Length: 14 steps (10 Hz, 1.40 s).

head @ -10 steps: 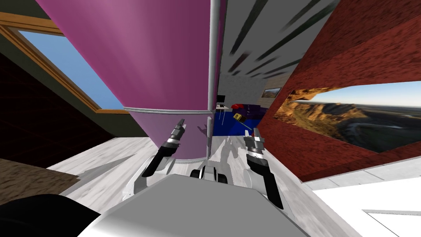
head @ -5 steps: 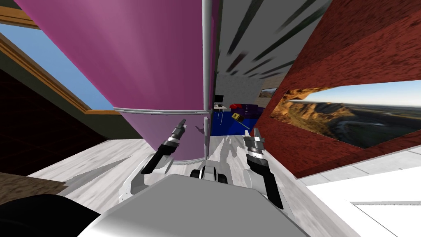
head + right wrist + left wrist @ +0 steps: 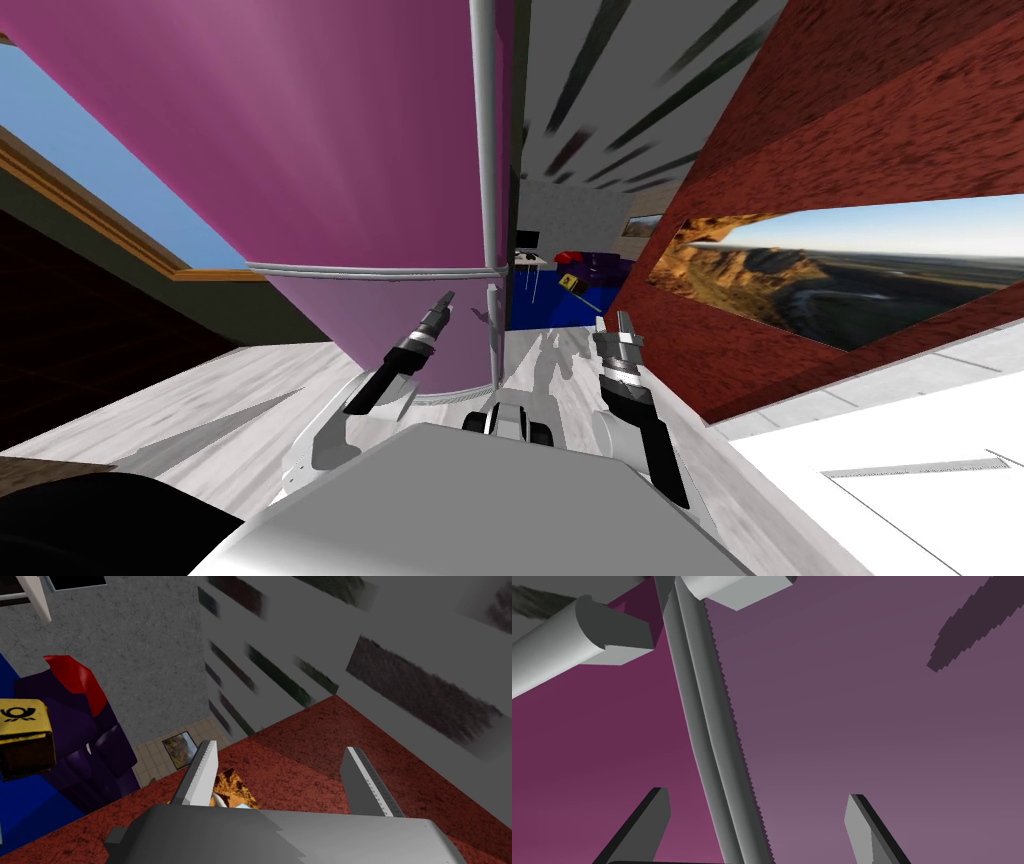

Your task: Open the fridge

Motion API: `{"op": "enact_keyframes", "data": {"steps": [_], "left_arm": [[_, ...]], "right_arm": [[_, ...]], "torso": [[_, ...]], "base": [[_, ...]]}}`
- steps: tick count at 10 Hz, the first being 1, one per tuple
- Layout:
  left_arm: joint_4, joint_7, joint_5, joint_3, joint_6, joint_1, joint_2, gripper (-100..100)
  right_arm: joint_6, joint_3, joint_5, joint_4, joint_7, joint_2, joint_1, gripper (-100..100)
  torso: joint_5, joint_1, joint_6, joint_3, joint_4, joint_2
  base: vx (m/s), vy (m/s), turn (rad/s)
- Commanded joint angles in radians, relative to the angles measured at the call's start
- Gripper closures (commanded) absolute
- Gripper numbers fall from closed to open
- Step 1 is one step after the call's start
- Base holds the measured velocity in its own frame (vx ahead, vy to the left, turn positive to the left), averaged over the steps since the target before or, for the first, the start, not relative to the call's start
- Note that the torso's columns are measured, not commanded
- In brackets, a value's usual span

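We'd shifted right a touch, left jaws open but not yet lined up on the fridge [image 3: 330, 130] handle [image 3: 704, 726], so lining up looked next; right jaws open too.

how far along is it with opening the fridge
Done: the left gripper is up at the magenta fridge front, fingers open. In hand: lining up; the grey seam runs between its fingers, while the grey handle ends lie beyond the tips, ungrasped. Left: grip a handle and pull; the fridge looks shut. The right gripper is open, idle.

Magenta fridge [image 3: 330, 150] upright, doors shut, grey handles [image 3: 486, 130] at edge.
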Motion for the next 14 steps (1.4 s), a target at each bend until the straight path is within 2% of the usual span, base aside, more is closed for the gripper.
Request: {"op": "enact_keyframes", "data": {"steps": [1, 3, 4, 6, 7, 9, 10, 13, 14], "left_arm": [[-0.007, 0.004, -0.007, 0.003, 0.067, -0.005, 0.027, -100], [-0.009, 0.007, -0.016, 0.006, 0.125, -0.011, 0.061, -100], [-0.009, 0.007, -0.016, 0.006, 0.138, -0.011, 0.061, -100], [-0.009, 0.011, -0.025, 0.010, 0.200, -0.018, 0.097, -100], [-0.009, 0.011, -0.025, 0.010, 0.209, -0.018, 0.097, -100], [-0.010, 0.015, -0.034, 0.013, 0.275, -0.024, 0.135, -100], [-0.010, 0.015, -0.034, 0.013, 0.281, -0.024, 0.135, -100], [-0.018, 0.020, -0.048, 0.018, 0.374, -0.032, 0.195, -100], [-0.018, 0.020, -0.048, 0.018, 0.384, -0.032, 0.195, -100]], "right_arm": [[0.000, 0.000, 0.000, 0.000, 0.000, 0.000, 0.000, 0], [0.000, 0.000, 0.000, 0.000, 0.000, 0.000, 0.000, 0], [0.000, 0.000, 0.000, 0.000, 0.000, 0.000, 0.000, 0], [0.000, 0.000, 0.000, 0.000, 0.000, 0.000, 0.000, 0], [0.000, 0.000, 0.000, 0.000, 0.000, 0.000, 0.000, 0], [0.000, 0.000, 0.000, 0.000, 0.000, 0.000, 0.000, 0], [0.000, 0.000, 0.000, 0.000, 0.000, 0.000, 0.000, 0], [0.000, 0.000, 0.000, 0.000, 0.000, 0.000, 0.000, 0], [0.000, 0.000, 0.000, 0.000, 0.000, 0.000, 0.000, 0]], "torso": [[0.000, 0.001, 0.000, 0.000, 0.000, 0.000], [0.000, 0.000, 0.000, 0.000, 0.000, -0.001], [0.000, -0.001, 0.000, 0.000, 0.000, -0.001], [0.000, 0.000, 0.000, 0.000, 0.000, 0.000], [0.000, 0.000, 0.000, 0.000, 0.000, 0.000], [0.000, 0.001, 0.000, 0.000, 0.000, 0.001], [0.000, 0.000, 0.000, 0.000, 0.000, 0.000], [0.000, 0.000, 0.000, 0.000, 0.000, 0.000], [0.000, -0.001, 0.000, 0.000, 0.000, -0.001]], "base": [[0.016, -0.037, -0.044], [0.026, -0.052, -0.078], [0.019, -0.052, -0.023], [0.026, -0.054, -0.061], [0.018, -0.044, -0.035], [0.012, -0.047, -0.063], [0.017, -0.041, -0.025], [0.021, -0.050, -0.069], [0.026, -0.044, -0.017]]}}
